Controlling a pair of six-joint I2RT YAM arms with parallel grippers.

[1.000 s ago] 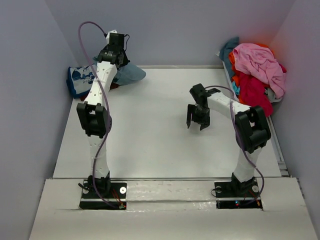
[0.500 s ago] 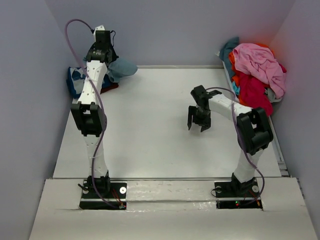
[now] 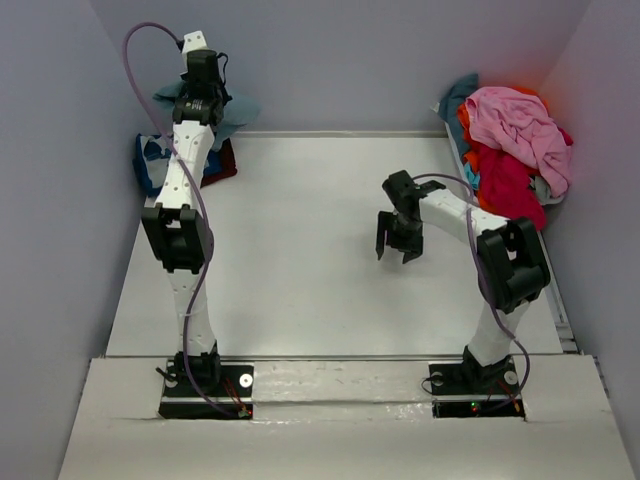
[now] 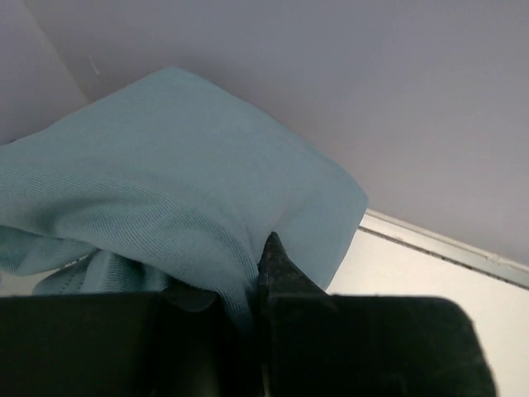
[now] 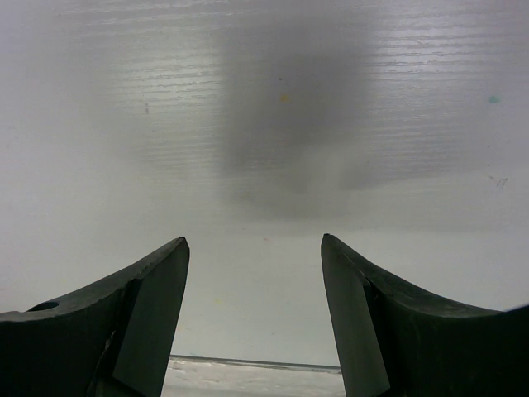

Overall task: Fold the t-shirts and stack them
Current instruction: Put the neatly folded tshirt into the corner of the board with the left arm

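My left gripper (image 3: 205, 97) is raised at the far left corner, shut on the slate-blue t-shirt (image 3: 236, 110), which hangs bunched round it above the stack. In the left wrist view the slate-blue t-shirt (image 4: 173, 165) covers the left part of the frame and is pinched at my left gripper (image 4: 256, 248). Under it lie the blue t-shirt with white print (image 3: 152, 160) and a dark red t-shirt (image 3: 219, 165). My right gripper (image 3: 396, 247) hangs open over the bare table, right of middle. Between the right gripper (image 5: 254, 248) fingers there is only tabletop.
A heap of unfolded t-shirts sits at the far right: pink (image 3: 515, 125) on top, red (image 3: 512, 185) below, orange (image 3: 466, 125) and teal (image 3: 460, 92) at the back. Grey walls close in left, back and right. The white table (image 3: 300, 270) runs between the arms.
My left gripper has lifted the slate-blue t-shirt up and leftward, from the table's far edge to above the folded stack. The right arm has barely shifted.
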